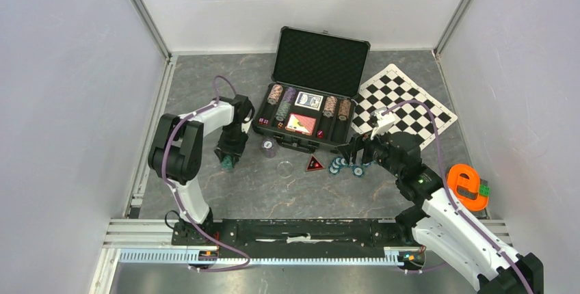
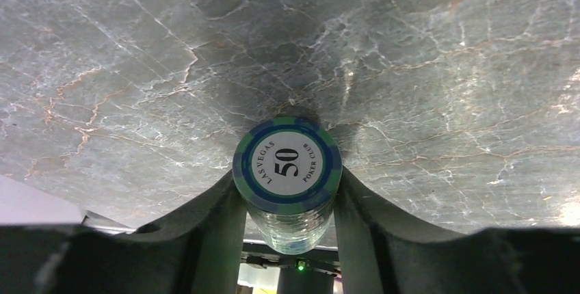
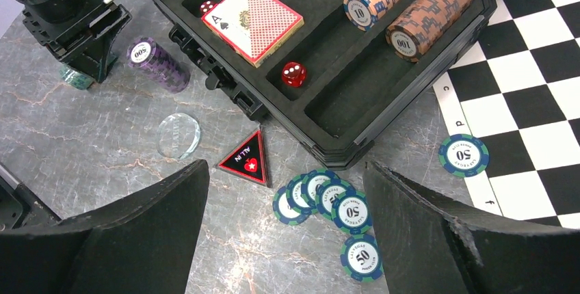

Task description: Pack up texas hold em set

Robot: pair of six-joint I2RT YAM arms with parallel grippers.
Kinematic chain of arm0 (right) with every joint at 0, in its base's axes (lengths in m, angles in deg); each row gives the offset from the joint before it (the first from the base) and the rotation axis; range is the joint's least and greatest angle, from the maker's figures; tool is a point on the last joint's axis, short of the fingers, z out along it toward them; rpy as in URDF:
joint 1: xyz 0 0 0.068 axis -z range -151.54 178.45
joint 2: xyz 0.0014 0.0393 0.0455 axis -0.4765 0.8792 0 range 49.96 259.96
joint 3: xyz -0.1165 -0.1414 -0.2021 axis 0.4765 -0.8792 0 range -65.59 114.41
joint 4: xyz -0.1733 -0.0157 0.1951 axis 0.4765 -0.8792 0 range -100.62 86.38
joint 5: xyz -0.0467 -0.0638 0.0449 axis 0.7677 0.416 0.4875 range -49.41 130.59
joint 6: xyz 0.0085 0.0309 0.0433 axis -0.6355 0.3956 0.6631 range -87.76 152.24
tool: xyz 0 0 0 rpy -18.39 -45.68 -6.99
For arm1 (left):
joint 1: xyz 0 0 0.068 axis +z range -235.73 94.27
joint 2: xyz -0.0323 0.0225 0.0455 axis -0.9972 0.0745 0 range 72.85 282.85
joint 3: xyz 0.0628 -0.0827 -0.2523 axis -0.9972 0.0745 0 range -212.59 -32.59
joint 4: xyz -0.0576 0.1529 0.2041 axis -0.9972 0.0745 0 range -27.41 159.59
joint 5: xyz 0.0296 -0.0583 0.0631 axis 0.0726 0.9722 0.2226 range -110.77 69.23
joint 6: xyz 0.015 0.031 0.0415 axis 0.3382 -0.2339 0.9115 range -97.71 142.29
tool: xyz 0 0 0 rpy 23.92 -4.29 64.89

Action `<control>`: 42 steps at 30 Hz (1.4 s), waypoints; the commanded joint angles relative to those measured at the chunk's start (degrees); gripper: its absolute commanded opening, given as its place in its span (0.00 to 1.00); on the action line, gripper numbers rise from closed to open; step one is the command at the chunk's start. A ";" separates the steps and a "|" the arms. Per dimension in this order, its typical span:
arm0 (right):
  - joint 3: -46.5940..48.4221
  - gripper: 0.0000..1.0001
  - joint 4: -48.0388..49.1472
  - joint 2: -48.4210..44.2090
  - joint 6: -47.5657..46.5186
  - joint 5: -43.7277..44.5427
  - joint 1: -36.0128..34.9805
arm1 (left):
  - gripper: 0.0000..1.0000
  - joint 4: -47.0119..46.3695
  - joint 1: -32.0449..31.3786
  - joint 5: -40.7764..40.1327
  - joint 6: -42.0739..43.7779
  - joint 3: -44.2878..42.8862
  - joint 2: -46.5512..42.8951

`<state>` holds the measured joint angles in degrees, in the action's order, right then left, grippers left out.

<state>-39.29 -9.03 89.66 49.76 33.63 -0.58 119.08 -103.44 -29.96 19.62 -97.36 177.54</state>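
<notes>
Teal chips [image 2: 286,171], stacked on the surface [image 2: 137,68] left of the open case [image 1: 320,61], sit pinched in the left gripper [image 1: 227,159] while the right gripper [image 3: 286,166] gapes wide above loose chips [image 3: 328,198]; an uneven squeeze could topple the stack.

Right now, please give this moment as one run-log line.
left jaws: closed on teal chip stack | right jaws: open, above loose teal chips beside case | case: open, partly filled

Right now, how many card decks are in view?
2, both lying flat in the open case: the blue deck toward the back, the red deck just in front of it. No others show, and nothing looks likely to hide one.
</notes>
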 commanded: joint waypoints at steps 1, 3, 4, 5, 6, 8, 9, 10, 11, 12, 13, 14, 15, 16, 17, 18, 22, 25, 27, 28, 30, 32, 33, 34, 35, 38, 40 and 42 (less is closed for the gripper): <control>0.15 0.89 -0.10 -0.55 -1.40 1.14 -0.03 | 0.47 0.70 0.05 2.65 0.27 -2.55 -2.88; 0.20 0.89 -0.35 -0.41 -1.72 1.43 -0.05 | 0.41 0.64 0.05 5.00 -0.24 -3.72 -5.81; 0.17 0.89 -0.39 -0.33 -1.80 1.53 -0.03 | 0.37 0.66 0.05 5.88 -0.61 -4.72 -7.14; 0.15 0.89 -0.47 -0.25 -1.90 1.57 0.01 | 0.35 0.65 -0.02 6.55 -1.26 -5.65 -8.59; 0.20 0.89 -0.48 -0.20 -1.88 1.60 -0.03 | 0.32 0.56 -0.04 6.80 -1.95 -6.77 -9.84; 0.24 0.89 -0.64 -0.11 -1.97 1.88 0.03 | 0.24 0.55 -0.04 6.22 -4.12 -9.56 -12.09; 0.32 0.89 -0.78 0.00 -2.03 2.07 0.01 | 0.22 0.53 -0.08 6.11 -4.62 -11.22 -12.64; 0.45 0.89 -0.82 0.06 -2.11 2.16 -0.04 | 0.21 -0.10 -0.19 6.08 -5.17 -12.33 -13.42; 0.47 0.89 -0.95 0.15 -2.21 2.32 -0.01 | 0.21 -0.91 -0.30 6.16 -5.65 -13.26 -13.99; 0.51 0.89 -0.92 0.26 -2.25 2.46 -0.04 | 0.22 -2.38 -0.38 6.32 -6.11 -13.98 -14.73; 0.59 0.89 -0.97 0.51 -2.23 2.53 -0.04 | 0.22 -3.93 -0.39 6.90 -6.51 -14.30 -15.35; 0.66 0.89 -1.02 0.68 -2.26 2.64 0.03 | 0.23 -6.16 -0.39 7.74 -7.03 -14.30 -16.00; 0.76 0.89 -0.95 1.00 -2.24 2.74 0.00 | 0.23 -8.55 -0.37 8.39 -7.69 -14.11 -16.54; 0.85 0.89 -0.92 1.25 -2.26 2.90 0.02 | 0.23 -11.03 -0.39 8.91 -8.31 -13.95 -16.98; 1.02 0.89 -0.84 1.69 -2.31 2.99 -0.01 | 0.23 -13.22 -0.39 10.42 -8.73 -13.66 -17.13; 1.18 0.89 -0.83 2.09 -2.31 3.17 -0.05 | 0.23 -15.63 -0.38 11.82 -9.21 -13.46 -17.16; 1.97 0.89 -0.90 3.65 -2.18 3.91 -0.04 | 0.22 -23.76 -0.61 16.12 -9.93 -13.36 -16.40; 1.76 0.89 -0.61 3.79 -1.81 5.17 0.08 | 0.22 -28.68 -0.97 16.67 -8.53 -13.09 -15.05; 1.48 0.89 -0.31 3.73 -1.38 5.80 0.00 | 0.23 -30.35 -1.08 16.47 -8.20 -13.54 -13.29; 1.47 0.89 -0.23 3.79 -1.15 5.91 -0.01 | 0.23 -30.47 -1.09 16.25 -8.30 -14.32 -12.06; 1.68 0.89 -0.21 4.11 -0.90 5.65 0.02 | 0.23 -30.81 -1.26 16.31 -8.23 -15.43 -9.88; 2.22 0.89 -0.21 4.53 -0.94 5.56 0.02 | 0.24 -32.54 -1.79 16.48 -7.67 -15.64 -8.03; 2.47 0.89 -0.26 4.68 -1.04 5.64 0.05 | 0.24 -32.91 -2.15 16.39 -7.19 -15.86 -7.34; 2.73 0.89 -0.30 4.77 -1.11 5.74 0.01 | 0.24 -32.87 -2.43 15.96 -6.66 -16.34 -6.34; 2.92 0.89 -0.31 4.93 -1.13 5.90 0.01 | 0.24 -32.69 -2.80 15.39 -6.16 -16.75 -5.60; 3.37 0.89 -0.54 5.33 -1.20 5.86 -0.04 | 0.24 -33.23 -3.63 12.92 -4.11 -16.83 -3.91; 3.66 0.89 -0.82 5.54 -1.28 5.60 0.04 | 0.24 -35.16 -4.09 12.41 -2.61 -15.74 -3.53; 3.75 0.89 -0.87 5.75 -1.49 5.67 -0.03 | 0.24 -37.05 -4.69 12.01 -1.54 -14.61 -3.31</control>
<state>-38.59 -11.24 95.15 48.65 38.30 -0.58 90.39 -107.05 -16.37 13.87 -110.69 175.15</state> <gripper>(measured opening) 0.887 0.514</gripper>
